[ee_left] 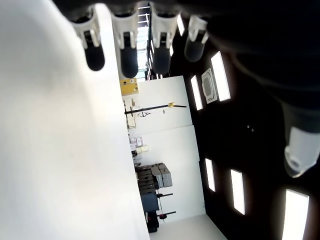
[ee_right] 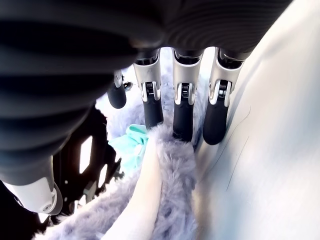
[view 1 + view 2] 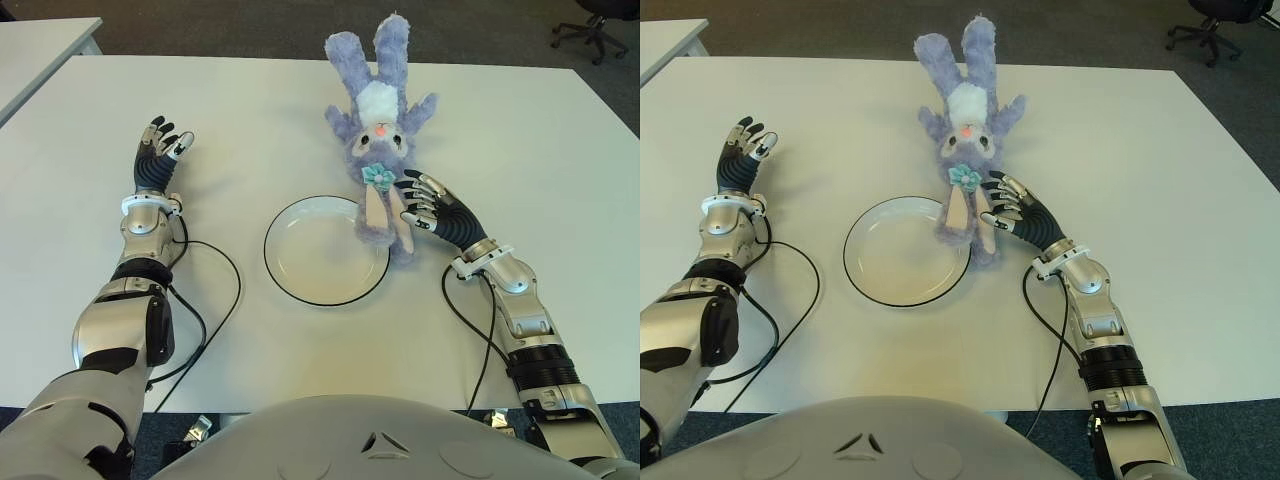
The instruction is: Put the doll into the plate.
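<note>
Purple plush rabbit doll (image 3: 380, 150) lay just beyond the round white black-rimmed plate (image 3: 300, 275), not yet in it, as the right hand (image 3: 425, 205) reached, fingers spread, onto its ears; the left hand (image 3: 160, 150) idled open well to the plate's left.

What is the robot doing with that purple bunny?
It wants to put the bunny doll on the white plate. The bunny lies on the table with one long ear hanging over the plate's rim. The robot's right hand is beside the ears, its fingers stretched out against the fur but not wrapped around it. The left hand waits open on the plate's other side, holding nothing.
</note>
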Robot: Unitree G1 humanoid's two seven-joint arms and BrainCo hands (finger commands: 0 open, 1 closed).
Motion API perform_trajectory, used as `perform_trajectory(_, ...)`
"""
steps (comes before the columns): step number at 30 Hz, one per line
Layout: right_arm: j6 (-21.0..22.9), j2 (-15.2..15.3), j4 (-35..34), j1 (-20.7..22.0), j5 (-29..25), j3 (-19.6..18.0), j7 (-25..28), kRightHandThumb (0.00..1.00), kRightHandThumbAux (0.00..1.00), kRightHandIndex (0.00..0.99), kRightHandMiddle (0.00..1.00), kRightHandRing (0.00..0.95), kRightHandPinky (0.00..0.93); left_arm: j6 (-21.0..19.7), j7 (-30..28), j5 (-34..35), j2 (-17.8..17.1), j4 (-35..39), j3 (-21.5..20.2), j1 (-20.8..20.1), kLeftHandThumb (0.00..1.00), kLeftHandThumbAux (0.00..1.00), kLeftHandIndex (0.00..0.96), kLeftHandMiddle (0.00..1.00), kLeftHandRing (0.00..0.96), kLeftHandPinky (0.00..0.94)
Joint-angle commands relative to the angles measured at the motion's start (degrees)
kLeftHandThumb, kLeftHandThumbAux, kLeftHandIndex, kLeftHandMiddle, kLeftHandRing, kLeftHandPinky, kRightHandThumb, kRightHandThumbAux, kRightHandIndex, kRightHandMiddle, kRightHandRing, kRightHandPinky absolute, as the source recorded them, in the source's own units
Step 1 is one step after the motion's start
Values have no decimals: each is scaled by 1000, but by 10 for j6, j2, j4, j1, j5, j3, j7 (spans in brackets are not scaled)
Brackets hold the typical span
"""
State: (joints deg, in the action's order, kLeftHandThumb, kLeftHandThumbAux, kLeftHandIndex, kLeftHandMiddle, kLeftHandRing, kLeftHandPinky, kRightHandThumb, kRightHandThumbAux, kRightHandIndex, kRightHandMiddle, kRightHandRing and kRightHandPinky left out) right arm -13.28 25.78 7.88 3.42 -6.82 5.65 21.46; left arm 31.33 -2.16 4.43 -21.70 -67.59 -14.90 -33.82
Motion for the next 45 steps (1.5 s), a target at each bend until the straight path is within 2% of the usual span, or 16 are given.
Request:
perform_trajectory(1, 2, -128, 117, -190, 32, 135, 10, 287, 570, 64, 209, 248, 294, -17, -29, 10, 19, -22, -4, 53, 0, 520, 0, 125, 129, 102)
perform_trajectory(5, 2, -129, 119, -189, 32, 136, 7, 325, 569, 84, 223, 248, 258, -18, -30, 12, 19, -22, -6, 53, 0, 521, 0, 123, 127, 102)
perform_trajectory(11, 4, -133, 122, -188, 27, 134, 5, 374, 569, 103, 244, 256, 265, -17, -31, 12, 19, -22, -6, 53, 0, 522, 0, 121, 124, 102)
perform_trajectory(15, 6, -136, 122, -189, 23, 131, 3, 441, 568, 123, 267, 266, 261, -14, -33, 11, 19, -21, -5, 54, 0, 519, 0, 125, 123, 98)
perform_trajectory(24, 10, -138, 119, -189, 24, 130, -4, 492, 551, 150, 284, 268, 259, -12, -36, 10, 19, -21, -4, 54, 0, 510, 0, 123, 122, 94)
perform_trajectory(26, 15, -133, 106, -190, 29, 132, -9, 540, 542, 177, 294, 282, 290, -12, -34, 10, 19, -21, -3, 54, 0, 510, 0, 124, 125, 91)
perform_trajectory(30, 21, -126, 90, -190, 40, 139, -20, 569, 539, 191, 303, 291, 305, -14, -33, 9, 19, -21, -3, 54, 0, 510, 0, 124, 126, 91)
perform_trajectory(36, 34, -117, 72, -193, 72, 152, -56, 676, 518, 292, 336, 336, 354, -18, -32, 13, 20, -22, -6, 53, 0, 516, 0, 119, 122, 100)
perform_trajectory(40, 39, -115, 64, -195, 83, 157, -74, 696, 515, 315, 342, 341, 360, -18, -34, 14, 20, -22, -8, 53, 0, 515, 0, 117, 120, 100)
perform_trajectory(41, 40, -115, 61, -196, 86, 158, -80, 708, 656, 389, 345, 343, 364, -17, -34, 14, 20, -21, -8, 53, 0, 515, 0, 118, 121, 101)
perform_trajectory(42, 41, -114, 59, -196, 88, 159, -83, 713, 691, 409, 351, 348, 369, -16, -33, 14, 20, -21, -8, 53, 0, 516, 0, 120, 123, 104)
perform_trajectory(45, 45, -111, 44, -200, 100, 162, -101, 717, 700, 418, 369, 371, 409, -12, -28, 11, 20, -20, -6, 54, 0, 520, 0, 123, 125, 109)
